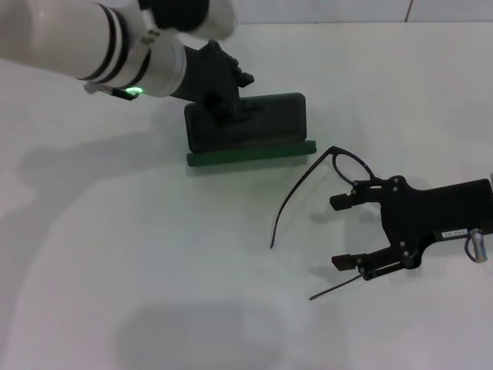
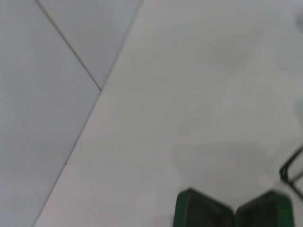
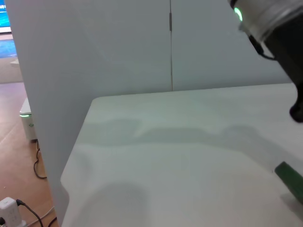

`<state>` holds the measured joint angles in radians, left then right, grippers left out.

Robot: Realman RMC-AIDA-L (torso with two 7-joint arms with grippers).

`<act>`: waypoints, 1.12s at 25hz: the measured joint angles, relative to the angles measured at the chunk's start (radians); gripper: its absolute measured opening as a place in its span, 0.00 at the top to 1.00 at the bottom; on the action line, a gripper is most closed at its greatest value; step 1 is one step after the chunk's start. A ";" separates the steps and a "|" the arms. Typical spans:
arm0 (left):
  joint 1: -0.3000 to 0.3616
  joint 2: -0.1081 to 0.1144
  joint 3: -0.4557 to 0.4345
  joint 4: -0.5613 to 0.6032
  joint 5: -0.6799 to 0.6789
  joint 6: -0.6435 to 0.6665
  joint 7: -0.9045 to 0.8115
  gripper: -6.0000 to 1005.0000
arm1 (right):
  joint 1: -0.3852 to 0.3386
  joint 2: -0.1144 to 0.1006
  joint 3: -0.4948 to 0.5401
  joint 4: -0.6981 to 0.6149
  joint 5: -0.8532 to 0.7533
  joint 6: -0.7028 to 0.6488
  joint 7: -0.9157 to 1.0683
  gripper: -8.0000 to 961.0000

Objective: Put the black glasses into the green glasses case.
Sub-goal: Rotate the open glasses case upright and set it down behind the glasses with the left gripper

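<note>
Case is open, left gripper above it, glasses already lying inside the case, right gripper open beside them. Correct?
One thing is off: the black glasses are not in the green glasses case. The head view shows them on the table, apart from the case, with the open right gripper around them. The rest holds: the case is open and the left gripper is above it.

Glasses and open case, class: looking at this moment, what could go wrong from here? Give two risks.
1. The right gripper is open around the glasses, whose temple arms splay out across the table. Closing on a thin rim or lens could twist the frame or let it slip.
2. The left gripper hovers above the open case. If it knocks the case, the lid may drop, and the long temples could catch on the case edge.
</note>
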<state>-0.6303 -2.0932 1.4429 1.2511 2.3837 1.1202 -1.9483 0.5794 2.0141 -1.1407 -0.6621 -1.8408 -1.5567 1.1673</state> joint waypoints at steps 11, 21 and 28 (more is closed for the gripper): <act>0.047 0.007 -0.169 -0.081 -0.143 0.195 -0.199 0.34 | -0.015 -0.002 0.008 -0.002 0.005 -0.006 0.000 0.11; 0.087 0.009 -0.346 -0.292 -0.338 0.257 -0.018 0.28 | -0.019 -0.002 0.007 0.001 0.005 0.003 0.000 0.11; 0.112 0.004 -0.366 -0.324 -0.383 0.239 0.032 0.28 | -0.020 -0.001 0.004 0.001 0.005 0.003 0.000 0.11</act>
<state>-0.5180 -2.0894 1.0769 0.9276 2.0008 1.3588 -1.9166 0.5598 2.0135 -1.1366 -0.6610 -1.8357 -1.5538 1.1673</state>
